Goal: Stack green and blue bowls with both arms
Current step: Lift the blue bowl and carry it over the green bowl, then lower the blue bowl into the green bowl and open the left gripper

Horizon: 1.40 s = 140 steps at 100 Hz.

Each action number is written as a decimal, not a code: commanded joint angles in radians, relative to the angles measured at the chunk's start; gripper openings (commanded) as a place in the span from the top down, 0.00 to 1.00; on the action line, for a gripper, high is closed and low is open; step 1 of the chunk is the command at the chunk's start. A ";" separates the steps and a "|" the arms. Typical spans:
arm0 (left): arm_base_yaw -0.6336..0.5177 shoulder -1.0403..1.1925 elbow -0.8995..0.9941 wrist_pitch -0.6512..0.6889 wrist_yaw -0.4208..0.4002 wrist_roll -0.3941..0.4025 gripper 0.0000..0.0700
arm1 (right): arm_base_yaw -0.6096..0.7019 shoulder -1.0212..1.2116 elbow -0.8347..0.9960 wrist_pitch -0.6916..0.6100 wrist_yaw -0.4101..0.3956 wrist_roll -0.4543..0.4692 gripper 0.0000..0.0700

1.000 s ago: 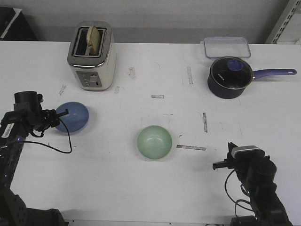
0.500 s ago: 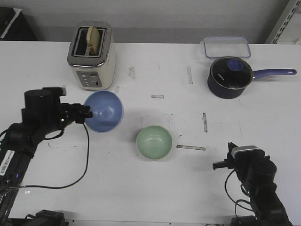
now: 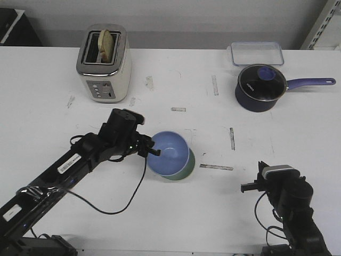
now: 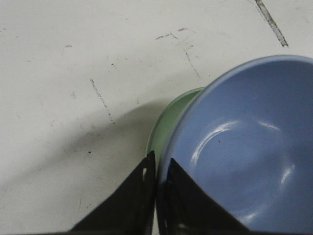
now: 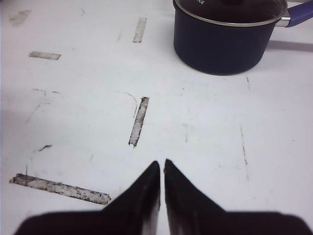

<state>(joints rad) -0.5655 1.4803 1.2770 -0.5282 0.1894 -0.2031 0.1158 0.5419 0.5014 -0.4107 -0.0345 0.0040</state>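
Near the middle of the white surface (image 3: 160, 213), I am holding the blue bowl (image 3: 169, 153) by its left rim, my left fingers (image 3: 154, 151) pinching the thin wall, one inside, one outside. It is hanging tilted over the green bowl (image 3: 186, 166), which is sitting on the surface and showing only as a crescent at the blue bowl's near right edge; whether the two are touching, I cannot tell. Both bowls look light, stiff and smooth, so I judge the rim a slippery hold. My right fingers (image 5: 161, 169) are pressed together, holding nothing, near the right edge.
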 commanded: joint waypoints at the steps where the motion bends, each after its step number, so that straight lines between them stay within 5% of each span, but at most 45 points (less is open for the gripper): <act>1: -0.011 0.045 0.018 0.011 0.000 -0.020 1.00 | 0.001 0.003 0.006 0.006 -0.013 -0.001 0.99; 60: -0.052 0.144 0.018 0.072 0.002 -0.027 0.98 | 0.001 0.003 0.006 0.006 -0.022 -0.001 0.99; 67: -0.057 0.144 0.018 0.073 0.002 -0.027 0.83 | 0.001 0.003 0.006 0.006 -0.022 -0.001 0.99; 80: -0.057 0.143 0.018 0.074 0.002 -0.027 0.41 | 0.001 0.003 0.006 0.006 -0.022 -0.001 0.99; 89: -0.057 0.143 0.027 0.073 0.002 -0.027 0.30 | 0.001 0.003 0.006 0.006 -0.022 -0.001 0.99; 119: -0.030 0.073 0.124 0.050 -0.008 -0.019 0.34 | 0.001 0.003 0.006 0.006 -0.021 -0.005 0.99; 140: 0.040 -0.050 0.146 0.050 -0.123 0.024 0.90 | 0.001 0.003 0.006 0.007 -0.018 -0.005 0.99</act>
<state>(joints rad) -0.5407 1.4487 1.4033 -0.4786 0.0978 -0.2188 0.1158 0.5419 0.5014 -0.4107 -0.0532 0.0040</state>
